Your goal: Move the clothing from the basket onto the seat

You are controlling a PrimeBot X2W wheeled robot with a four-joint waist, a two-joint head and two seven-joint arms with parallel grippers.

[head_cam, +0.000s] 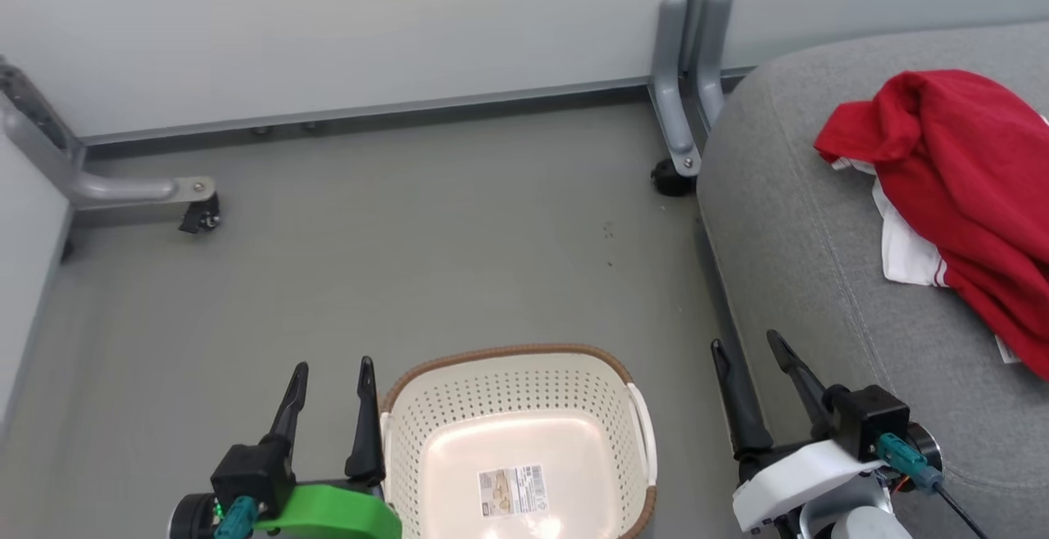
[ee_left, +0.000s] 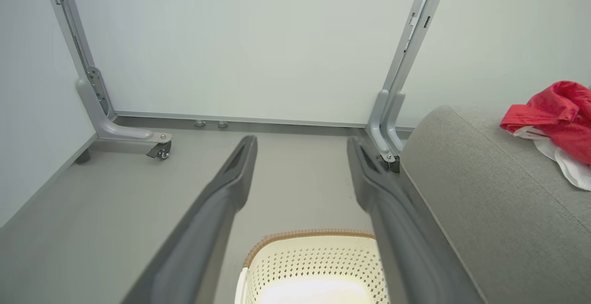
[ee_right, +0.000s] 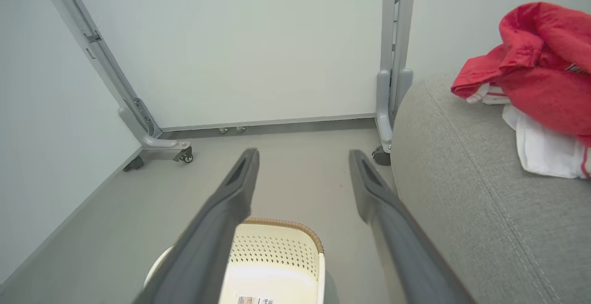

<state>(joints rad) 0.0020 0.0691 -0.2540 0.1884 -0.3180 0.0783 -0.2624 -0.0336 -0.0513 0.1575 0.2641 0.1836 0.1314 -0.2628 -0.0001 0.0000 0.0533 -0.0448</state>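
Left gripper (head_cam: 333, 364): two dark fingers spread apart, nothing between them, pointing forward just beside the left rim of the basket (head_cam: 508, 351). Right gripper (head_cam: 747, 341): fingers likewise parted and empty, standing in the gap between the basket and the rounded front edge of the seat (head_cam: 787, 219), close to the cushion. Basket: on the floor (head_cam: 410, 236) between the two grippers, holding no cloth; a paper label (head_cam: 512, 490) on its bottom. Clothing (head_cam: 959, 162): a red heap with a white part beneath it, lying on top of the seat, well apart from both grippers and partly cut off at the right edge of the head view. Status, by judgement: the transfer looks complete, so the step in hand is likely a plain retreat to rest. Handling note: keep both pairs of fingers spread and draw them straight back, the left one off the brown rim so the light basket is not nudged, the right one off the cushion's seam so the fabric is not dragged. Open room: bare floor runs ahead to the pale wall (head_cam: 369, 23). Obstacles: one metal leg (head_cam: 676, 138) with a caster by the seat's far corner, another leg (head_cam: 131, 191) at far left.
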